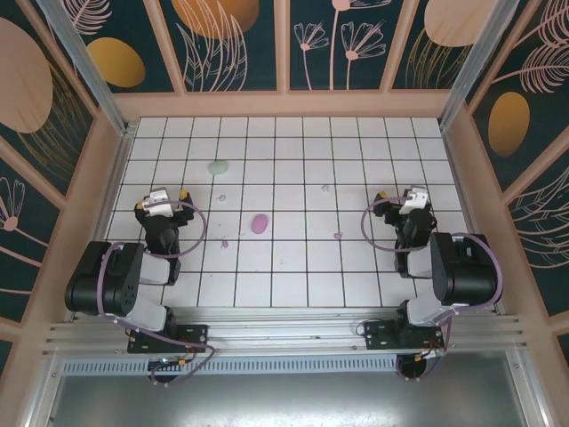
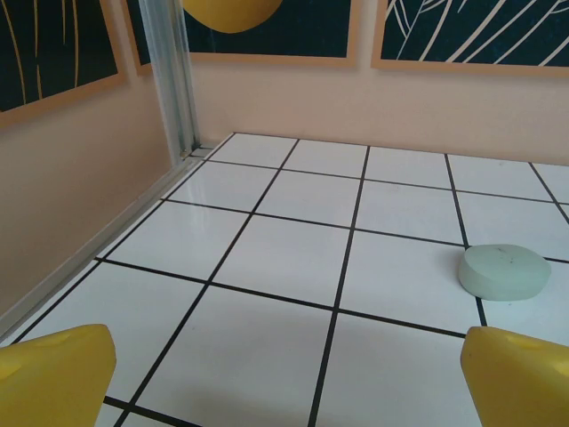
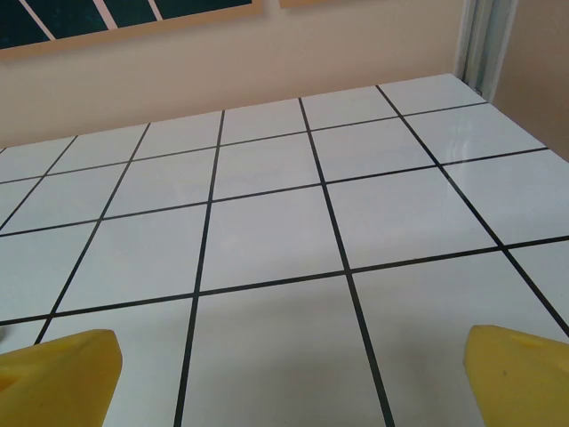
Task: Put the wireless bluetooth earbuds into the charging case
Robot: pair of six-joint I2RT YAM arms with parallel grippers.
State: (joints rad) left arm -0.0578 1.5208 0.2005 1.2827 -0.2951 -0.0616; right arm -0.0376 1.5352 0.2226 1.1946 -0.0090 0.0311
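Two charging cases lie on the white tiled floor: a mint green one at the back left and a pink one near the middle. Tiny earbuds lie scattered: a mint bud, another mint bud, a pink bud and a second pink bud. My left gripper stands open, low over the left tiles, with the mint case ahead to its right. Its yellow fingertips hold nothing. My right gripper is open over the right tiles, its fingertips apart over bare floor.
Peach walls with patterned panels enclose the floor on three sides. A metal post stands in the back left corner. Both arm bases sit on the rail at the near edge.
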